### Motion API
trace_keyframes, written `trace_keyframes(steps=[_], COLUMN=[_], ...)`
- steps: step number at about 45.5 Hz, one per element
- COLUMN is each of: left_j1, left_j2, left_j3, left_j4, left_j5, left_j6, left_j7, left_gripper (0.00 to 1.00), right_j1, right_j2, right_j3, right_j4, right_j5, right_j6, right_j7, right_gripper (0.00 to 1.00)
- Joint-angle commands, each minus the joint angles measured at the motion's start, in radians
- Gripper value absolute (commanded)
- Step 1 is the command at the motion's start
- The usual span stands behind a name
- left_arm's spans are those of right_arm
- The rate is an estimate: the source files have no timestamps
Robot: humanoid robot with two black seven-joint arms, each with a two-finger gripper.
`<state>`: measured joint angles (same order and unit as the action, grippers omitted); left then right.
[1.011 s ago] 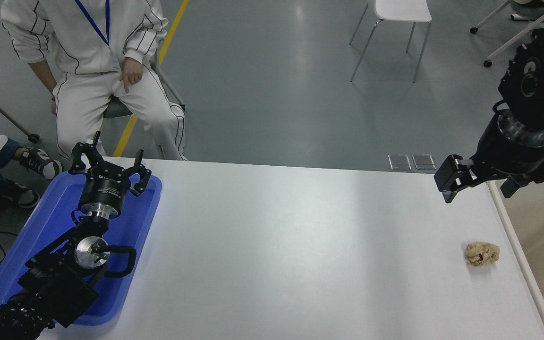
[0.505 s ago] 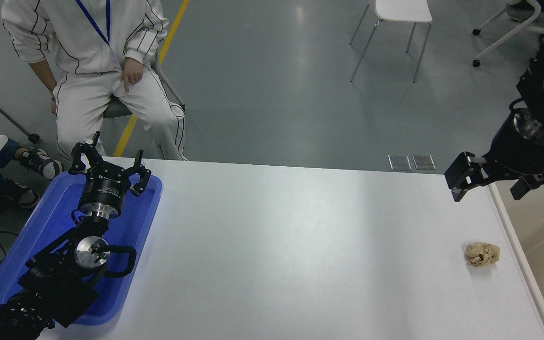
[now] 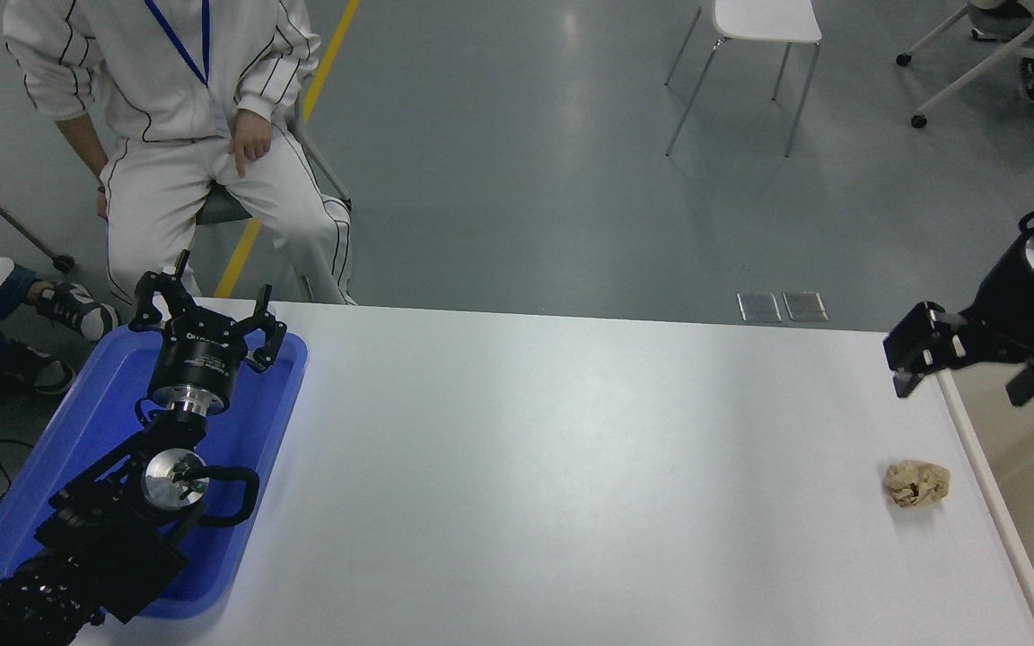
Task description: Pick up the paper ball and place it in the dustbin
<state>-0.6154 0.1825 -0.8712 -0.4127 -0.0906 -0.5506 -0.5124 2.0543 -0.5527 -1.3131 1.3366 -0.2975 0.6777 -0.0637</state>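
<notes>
Now the paper ball (image 3: 916, 483) lies on the white desk (image 3: 571, 467) at about four o'clock from the desk's middle, near the right edge, touched by nothing. Just beside it, at three o'clock, runs the pale rim of the dustbin (image 3: 988, 502), whose beige inner wall fills the lower right corner. The ball sits apart from that rim, on bare desk.

The right pincer (image 3: 966, 372) hangs above the desk's far right corner, at twelve o'clock from the ball and well apart from it. Its two fingers stand wide, one over the desk corner and the other over the bin, with nothing between them.

The left pincer (image 3: 207, 314) is parked at the left, over the far end of a blue tray (image 3: 41, 484) at nine o'clock on the desk. Its fingers are spread wide and hold nothing.

At the far side, around eleven o'clock, a person (image 3: 176, 117) in white clothes sits on a chair. A white chair (image 3: 755, 45) stands on the grey floor at one o'clock.
</notes>
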Motion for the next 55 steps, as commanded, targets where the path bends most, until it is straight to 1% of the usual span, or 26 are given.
trace_keyframes(steps=[1,6,17,27,35,47,55], left_j1=[0.0,0.0,0.0,0.0,0.0,0.0,0.0], left_j2=[0.0,0.0,0.0,0.0,0.0,0.0,0.0], left_j3=[0.0,0.0,0.0,0.0,0.0,0.0,0.0], left_j4=[0.0,0.0,0.0,0.0,0.0,0.0,0.0], left_j5=[0.0,0.0,0.0,0.0,0.0,0.0,0.0], left_j6=[0.0,0.001,0.001,0.001,0.0,0.001,0.0], left_j7=[0.0,0.0,0.0,0.0,0.0,0.0,0.0], left_gripper=[1.0,1.0,1.0,1.0,1.0,1.0,1.0], right_j1=[-0.135,-0.224,-0.457,-0.641,-0.741,-0.881,-0.939], right_j2=[-0.049,-0.064,-0.059,-0.052,-0.02,0.01,0.051], right_j3=[0.023,0.074,0.202,0.316,0.357,0.54,0.558], right_j4=[-0.011,-0.025,-0.174,-0.321,-0.425,-0.59,-0.672], right_j5=[-0.117,-0.161,-0.276,-0.278,-0.278,-0.275,-0.264], right_j6=[-0.219,-0.311,-0.32,-0.329,-0.331,-0.336,-0.359], right_j7=[0.001,0.001,0.001,0.001,0.001,-0.001,-0.001], right_gripper=[1.0,1.0,1.0,1.0,1.0,1.0,1.0])
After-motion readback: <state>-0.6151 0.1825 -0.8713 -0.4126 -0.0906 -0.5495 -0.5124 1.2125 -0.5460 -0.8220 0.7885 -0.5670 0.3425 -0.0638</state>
